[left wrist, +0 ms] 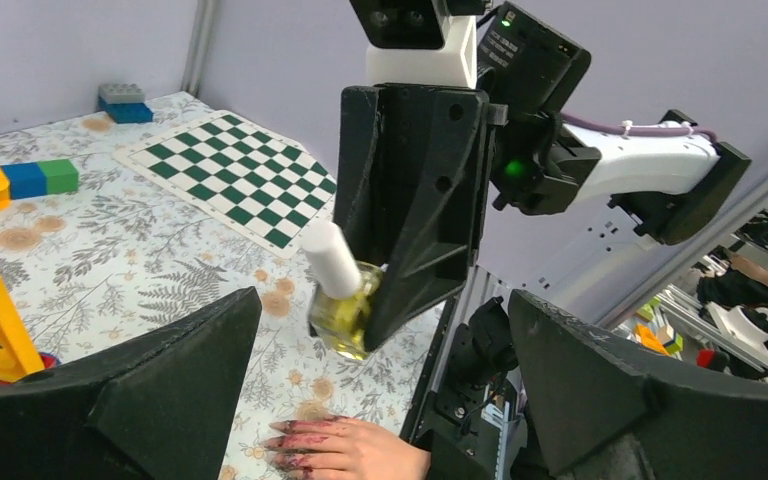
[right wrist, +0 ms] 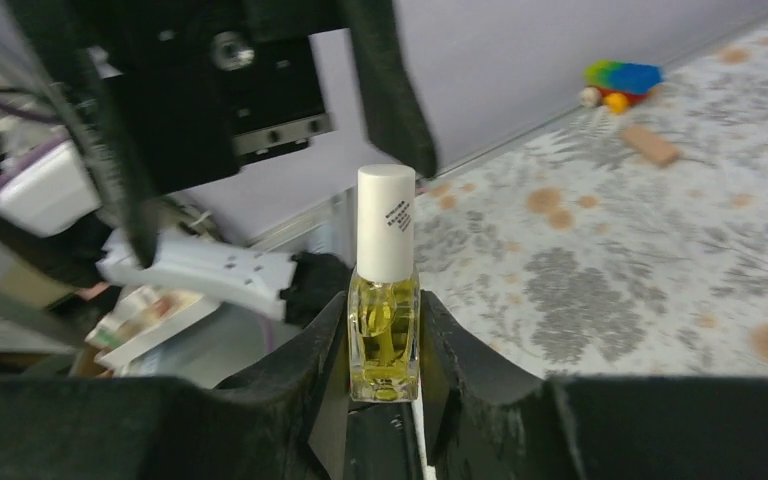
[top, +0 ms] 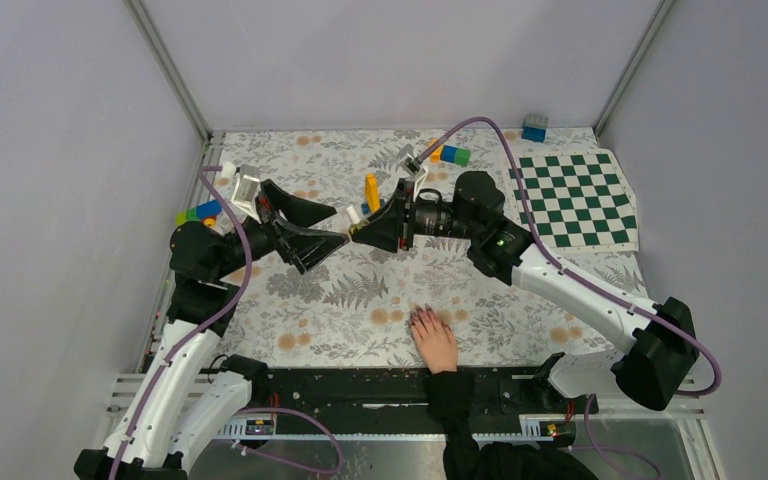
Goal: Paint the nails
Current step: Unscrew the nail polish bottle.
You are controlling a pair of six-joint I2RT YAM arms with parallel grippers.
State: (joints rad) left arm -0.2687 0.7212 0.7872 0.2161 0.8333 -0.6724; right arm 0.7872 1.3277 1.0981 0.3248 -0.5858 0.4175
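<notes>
A pale hand (top: pixel 436 342) with a black sleeve lies flat on the floral cloth at the near edge. Its nails (top: pixel 422 316) are smeared dark purplish-red; they also show in the left wrist view (left wrist: pixel 282 446). My right gripper (top: pixel 362 232) is shut on a small glass bottle of yellowish liquid (right wrist: pixel 384 335) with a white cap (right wrist: pixel 385 220), held in mid-air over the table's middle. My left gripper (top: pixel 326 246) is open, its jaws wide apart, facing the bottle (left wrist: pixel 346 312) from the left. The cap (left wrist: pixel 331 258) points toward it, and nothing is between the left fingers (left wrist: pixel 160 385).
A green-and-white checkerboard mat (top: pixel 575 195) lies at the back right, with a blue brick (top: pixel 534 127) behind it. Coloured bricks (top: pixel 450 154) and a yellow piece (top: pixel 371 190) are at the back centre. More bricks (top: pixel 200 212) sit at the left edge.
</notes>
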